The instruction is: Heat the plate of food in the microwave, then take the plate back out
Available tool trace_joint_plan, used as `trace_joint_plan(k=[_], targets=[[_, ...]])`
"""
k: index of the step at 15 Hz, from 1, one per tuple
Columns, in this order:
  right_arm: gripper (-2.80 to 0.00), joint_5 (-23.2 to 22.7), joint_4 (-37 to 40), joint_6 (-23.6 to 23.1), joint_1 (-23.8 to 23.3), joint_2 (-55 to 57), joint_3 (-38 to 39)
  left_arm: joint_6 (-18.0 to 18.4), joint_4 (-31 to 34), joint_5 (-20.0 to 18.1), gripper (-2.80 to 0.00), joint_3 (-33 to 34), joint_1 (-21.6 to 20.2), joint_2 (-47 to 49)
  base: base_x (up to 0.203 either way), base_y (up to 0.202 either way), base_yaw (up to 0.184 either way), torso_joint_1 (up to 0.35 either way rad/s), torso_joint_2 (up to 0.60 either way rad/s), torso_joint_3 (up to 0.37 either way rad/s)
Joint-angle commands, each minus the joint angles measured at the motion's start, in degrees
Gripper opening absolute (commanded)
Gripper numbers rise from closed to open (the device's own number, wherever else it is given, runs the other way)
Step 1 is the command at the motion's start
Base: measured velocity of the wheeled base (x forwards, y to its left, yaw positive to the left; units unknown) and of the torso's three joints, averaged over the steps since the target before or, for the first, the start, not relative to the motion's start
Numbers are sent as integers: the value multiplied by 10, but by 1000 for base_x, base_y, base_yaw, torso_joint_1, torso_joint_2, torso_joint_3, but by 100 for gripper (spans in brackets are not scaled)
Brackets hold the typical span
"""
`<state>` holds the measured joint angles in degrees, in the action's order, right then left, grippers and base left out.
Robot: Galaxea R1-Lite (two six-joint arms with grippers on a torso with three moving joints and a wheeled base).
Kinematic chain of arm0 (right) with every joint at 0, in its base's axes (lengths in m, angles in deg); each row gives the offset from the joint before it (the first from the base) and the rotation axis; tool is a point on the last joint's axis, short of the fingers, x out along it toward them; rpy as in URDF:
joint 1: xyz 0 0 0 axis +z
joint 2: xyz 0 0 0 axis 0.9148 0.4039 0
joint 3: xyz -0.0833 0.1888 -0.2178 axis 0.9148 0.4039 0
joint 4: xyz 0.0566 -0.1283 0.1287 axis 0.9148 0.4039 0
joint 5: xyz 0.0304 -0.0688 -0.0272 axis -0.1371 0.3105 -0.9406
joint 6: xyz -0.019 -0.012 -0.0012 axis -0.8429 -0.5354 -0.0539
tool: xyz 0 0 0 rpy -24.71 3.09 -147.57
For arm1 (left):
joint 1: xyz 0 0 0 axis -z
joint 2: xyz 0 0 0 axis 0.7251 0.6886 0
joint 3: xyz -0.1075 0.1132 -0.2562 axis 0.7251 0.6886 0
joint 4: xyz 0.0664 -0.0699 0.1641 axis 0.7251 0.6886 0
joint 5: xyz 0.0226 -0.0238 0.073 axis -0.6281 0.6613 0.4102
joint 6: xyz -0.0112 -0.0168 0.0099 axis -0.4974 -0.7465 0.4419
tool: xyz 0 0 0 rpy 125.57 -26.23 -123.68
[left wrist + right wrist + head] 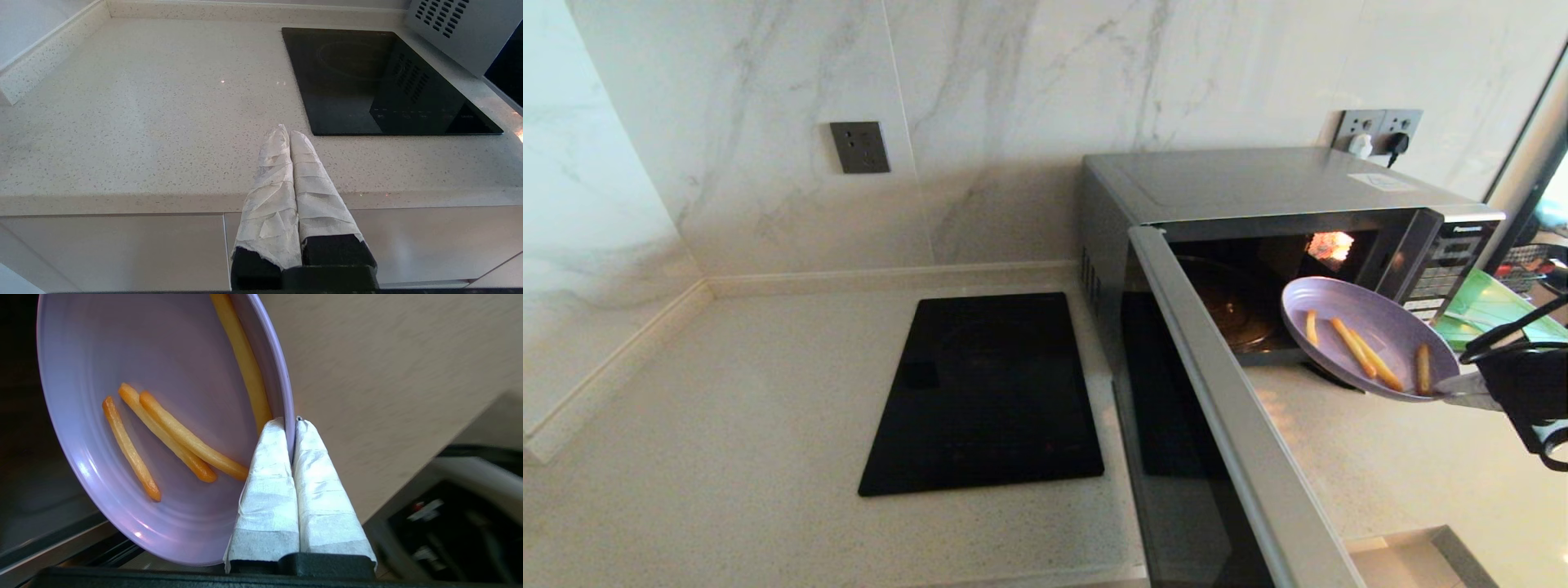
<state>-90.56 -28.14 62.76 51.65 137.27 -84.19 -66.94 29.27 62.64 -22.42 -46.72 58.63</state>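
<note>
The lavender plate of food [1364, 335] carries several orange fries and hangs in the air just in front of the microwave's open cavity, above the counter. My right gripper [1454, 390] is shut on its near right rim; in the right wrist view the plate [163, 416] is pinched at its edge between the white-wrapped fingers [267, 465] of that gripper [291, 421]. The silver-grey microwave [1258, 184] stands at the back right with its door [1217, 408] swung wide open toward me and its inside lit. My left gripper [286, 130] is shut and empty, parked well above the counter's front edge.
A black glass cooktop [988, 392] lies flush in the speckled counter left of the microwave. A green board [1494, 306] lies right of the microwave beside a wire rack [1535, 265]. The open door stands between cooktop and plate. Marble walls close the back and left.
</note>
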Motion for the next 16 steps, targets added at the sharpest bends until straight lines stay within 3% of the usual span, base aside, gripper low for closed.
trace_joint_plan(k=[1, 6, 16], targets=[[-280, 16, 0, -23, -18, 10, 10, -1, 0, 0, -280, 0, 0, 0, 0, 0, 0, 0, 0, 0], [-280, 27, -8, -84, -85, 19, 21, -1, 0, 0, -280, 0, 0, 1, 0, 0, 0, 0, 0, 0], [-280, 26, -146, -189, -284, 150, 34, -1, 0, 0, -280, 0, 0, 1, 0, 0, 0, 0, 0, 0]])
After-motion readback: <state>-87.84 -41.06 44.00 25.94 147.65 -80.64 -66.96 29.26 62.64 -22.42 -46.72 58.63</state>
